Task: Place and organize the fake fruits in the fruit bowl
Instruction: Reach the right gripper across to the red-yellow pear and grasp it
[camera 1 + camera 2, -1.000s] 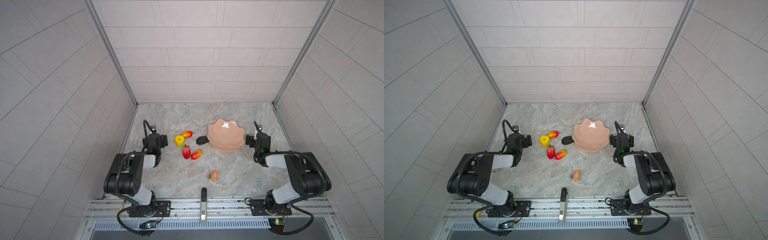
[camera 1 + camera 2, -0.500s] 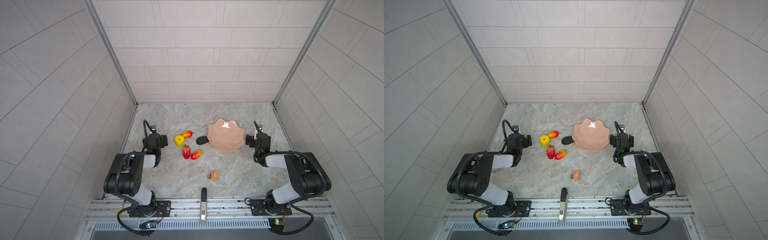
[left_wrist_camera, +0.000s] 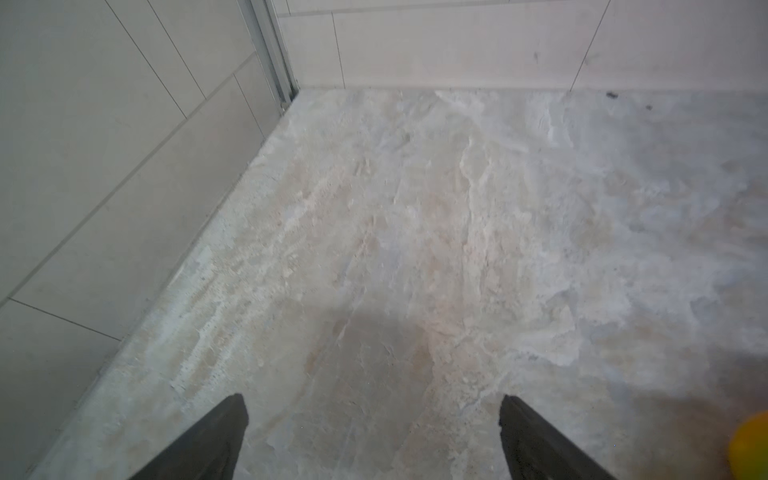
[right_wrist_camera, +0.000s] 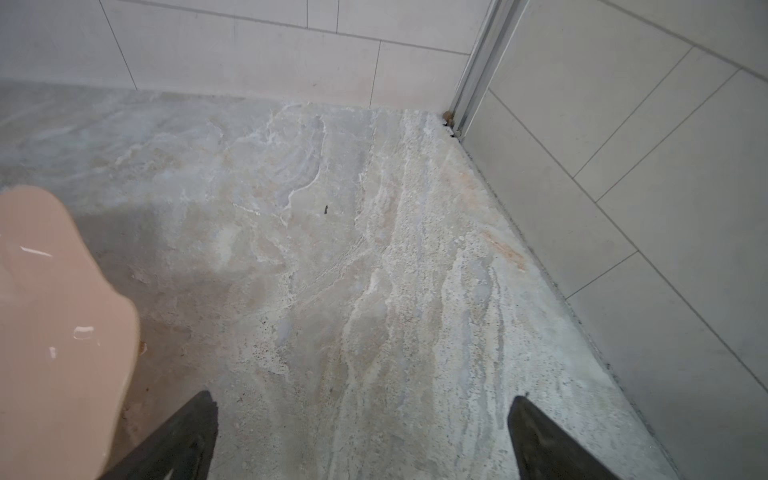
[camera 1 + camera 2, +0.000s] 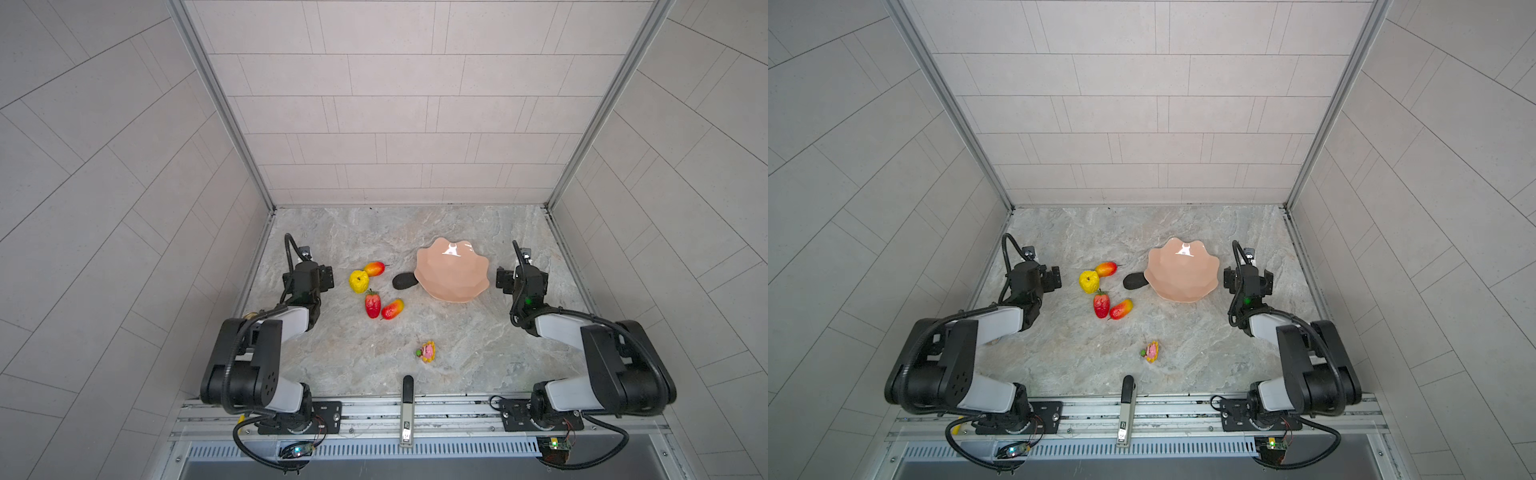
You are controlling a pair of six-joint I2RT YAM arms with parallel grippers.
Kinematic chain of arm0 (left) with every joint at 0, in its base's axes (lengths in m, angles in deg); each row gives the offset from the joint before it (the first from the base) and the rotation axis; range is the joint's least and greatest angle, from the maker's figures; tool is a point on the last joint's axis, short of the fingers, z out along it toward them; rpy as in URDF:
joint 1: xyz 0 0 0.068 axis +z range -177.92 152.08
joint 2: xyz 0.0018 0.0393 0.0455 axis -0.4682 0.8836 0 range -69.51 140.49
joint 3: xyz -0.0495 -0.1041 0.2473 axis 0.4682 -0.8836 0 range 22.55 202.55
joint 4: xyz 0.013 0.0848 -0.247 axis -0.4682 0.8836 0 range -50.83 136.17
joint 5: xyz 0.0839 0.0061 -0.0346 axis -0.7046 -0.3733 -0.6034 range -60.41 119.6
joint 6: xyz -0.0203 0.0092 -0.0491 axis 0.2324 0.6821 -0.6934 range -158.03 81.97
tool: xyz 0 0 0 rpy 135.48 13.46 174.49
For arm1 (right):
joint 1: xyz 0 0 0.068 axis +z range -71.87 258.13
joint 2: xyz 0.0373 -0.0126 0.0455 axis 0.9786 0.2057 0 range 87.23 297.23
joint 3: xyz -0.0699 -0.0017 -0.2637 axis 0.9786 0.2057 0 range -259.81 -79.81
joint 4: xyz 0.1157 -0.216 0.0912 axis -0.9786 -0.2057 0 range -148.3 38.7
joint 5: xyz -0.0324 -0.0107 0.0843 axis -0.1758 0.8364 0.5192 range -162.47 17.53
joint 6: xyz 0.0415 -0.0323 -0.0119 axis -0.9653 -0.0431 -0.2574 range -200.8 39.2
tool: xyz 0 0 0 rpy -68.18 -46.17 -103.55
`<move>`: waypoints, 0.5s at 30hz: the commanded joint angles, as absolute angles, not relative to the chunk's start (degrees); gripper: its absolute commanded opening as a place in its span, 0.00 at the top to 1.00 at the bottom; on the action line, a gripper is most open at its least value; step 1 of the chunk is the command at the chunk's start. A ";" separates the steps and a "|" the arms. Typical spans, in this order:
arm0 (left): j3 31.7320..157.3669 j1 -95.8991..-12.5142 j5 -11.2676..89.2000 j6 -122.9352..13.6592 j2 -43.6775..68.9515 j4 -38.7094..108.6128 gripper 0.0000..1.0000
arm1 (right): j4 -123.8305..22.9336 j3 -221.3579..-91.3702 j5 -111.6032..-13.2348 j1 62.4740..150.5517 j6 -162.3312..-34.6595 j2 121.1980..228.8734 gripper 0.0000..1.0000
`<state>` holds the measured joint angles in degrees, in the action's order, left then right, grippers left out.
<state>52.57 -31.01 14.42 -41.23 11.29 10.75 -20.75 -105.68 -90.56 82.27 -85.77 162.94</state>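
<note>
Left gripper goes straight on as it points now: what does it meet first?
No fruit: the open left gripper faces bare grey marble tabletop, then the tiled back wall. The lumpy yellow plastic fruit sits off to one side, outside the jaws' line. Table or wall first: unclear.

Fruit bowl (image 5: 452,270) glossy peach-pink; strawberry (image 5: 372,304) red, green top; lumpy fruit (image 5: 359,281) yellow; oval (image 5: 402,281) black; table (image 5: 374,232) grey-beige marbled.

Peach-pink scalloped bowl (image 5: 452,272) centre-right; black oval fruit (image 5: 403,281) at its left rim. Further left: lumpy yellow fruit (image 5: 359,281), far red-yellow mango (image 5: 374,268), red strawberry (image 5: 372,304), near red-yellow mango (image 5: 392,309).
</note>
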 commanded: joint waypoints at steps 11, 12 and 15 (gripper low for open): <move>79.20 -36.44 10.78 -53.30 -1.38 63.18 0.00 | -62.52 -126.61 -71.60 94.57 -86.82 144.98 0.00; 81.56 -36.45 12.67 -53.41 -0.86 66.50 0.00 | -64.25 -127.84 -71.32 96.88 -86.69 145.76 0.00; 89.11 -36.66 17.86 -52.79 0.69 76.71 0.00 | -68.42 -130.72 -73.24 105.60 -86.84 149.33 0.00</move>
